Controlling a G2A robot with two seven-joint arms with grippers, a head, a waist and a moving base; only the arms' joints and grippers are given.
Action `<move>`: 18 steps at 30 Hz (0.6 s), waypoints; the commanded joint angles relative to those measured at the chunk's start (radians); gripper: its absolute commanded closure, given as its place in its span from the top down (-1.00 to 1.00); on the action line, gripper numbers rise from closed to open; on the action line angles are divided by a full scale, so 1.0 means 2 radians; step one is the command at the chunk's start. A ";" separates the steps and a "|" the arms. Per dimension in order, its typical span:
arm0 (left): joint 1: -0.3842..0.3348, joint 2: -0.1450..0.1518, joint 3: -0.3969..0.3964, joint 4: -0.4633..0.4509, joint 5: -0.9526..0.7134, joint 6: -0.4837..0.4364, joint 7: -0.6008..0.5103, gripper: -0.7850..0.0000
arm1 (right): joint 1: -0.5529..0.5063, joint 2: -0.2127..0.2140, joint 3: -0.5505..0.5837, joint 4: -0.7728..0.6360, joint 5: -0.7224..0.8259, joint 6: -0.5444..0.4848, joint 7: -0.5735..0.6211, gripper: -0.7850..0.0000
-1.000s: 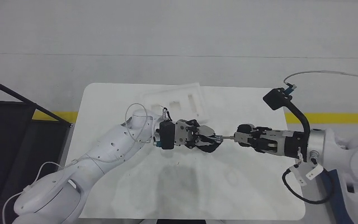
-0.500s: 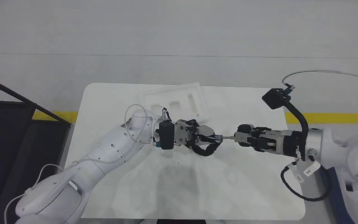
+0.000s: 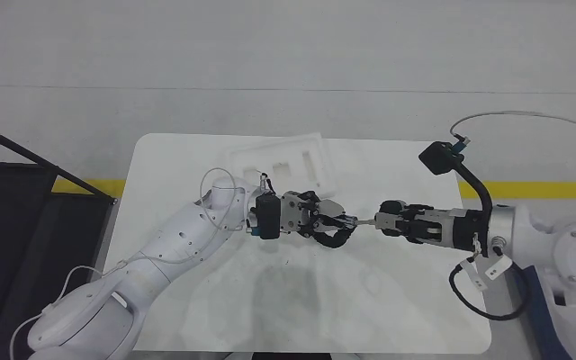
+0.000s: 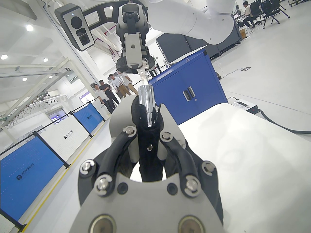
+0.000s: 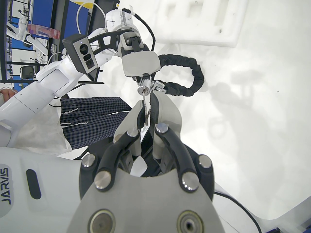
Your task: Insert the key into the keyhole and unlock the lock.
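Two clamped | left tool (image 4: 145,120): chrome cylindrical lock (image 4: 146,98) | right tool (image 5: 147,112): flat key (image 5: 145,101)

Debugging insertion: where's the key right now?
Top view, mid-table: the key is pinched in the right gripper, its tip at the keyhole of the lock held by the left gripper.

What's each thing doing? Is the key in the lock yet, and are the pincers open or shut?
Lock, held above the table, keyhole facing the key.
Key, tip at the keyhole, blade mostly outside.
Cable loop, looks closed, both ends at the lock.
Left pincer, shut on the lock.
Right pincer, shut on the key.
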 commanded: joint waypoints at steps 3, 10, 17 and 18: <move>0.001 -0.001 -0.003 0.000 0.002 -0.001 0.000 -1.00 | 0.001 0.002 -0.003 0.001 0.001 0.000 -0.004 -1.00; 0.004 -0.004 -0.008 0.001 0.002 -0.003 -0.002 -1.00 | 0.002 0.004 -0.008 0.001 -0.001 0.004 -0.020 -1.00; 0.008 -0.008 -0.014 0.007 -0.006 -0.006 -0.005 -1.00 | 0.005 0.007 -0.007 0.003 0.000 0.007 -0.030 -1.00; 0.009 -0.008 -0.015 0.008 -0.009 -0.007 -0.005 -1.00 | 0.005 0.008 -0.007 0.003 0.001 0.008 -0.031 -1.00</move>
